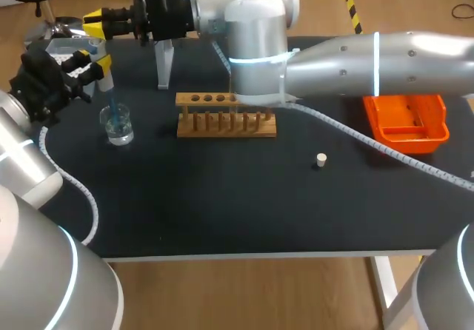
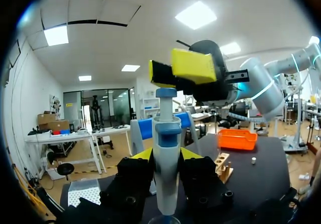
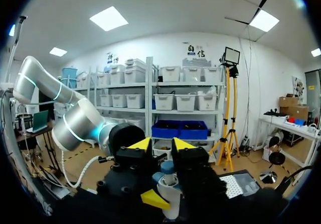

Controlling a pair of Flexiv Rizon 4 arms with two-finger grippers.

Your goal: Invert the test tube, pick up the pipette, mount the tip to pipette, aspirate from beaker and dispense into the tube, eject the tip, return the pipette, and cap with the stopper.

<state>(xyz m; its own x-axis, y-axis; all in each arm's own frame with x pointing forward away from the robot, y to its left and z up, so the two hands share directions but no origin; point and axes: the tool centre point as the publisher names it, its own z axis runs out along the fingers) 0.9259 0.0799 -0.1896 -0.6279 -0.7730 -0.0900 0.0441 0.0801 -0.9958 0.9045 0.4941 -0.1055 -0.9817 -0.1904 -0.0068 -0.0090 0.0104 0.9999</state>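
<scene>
Here, pipette tip dipped into beaker of clear liquid.
Clamped upright in left gripper; right arm stretched across, right gripper just above pipette top, jaws slightly open, whether moving cannot be told. One rack, one stopper loose on table, one orange tray.

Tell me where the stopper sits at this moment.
In the head view the stopper stands alone on the black table, right of centre. It is in front of and to the right of the wooden rack, and nearer the middle than the orange tray.
</scene>
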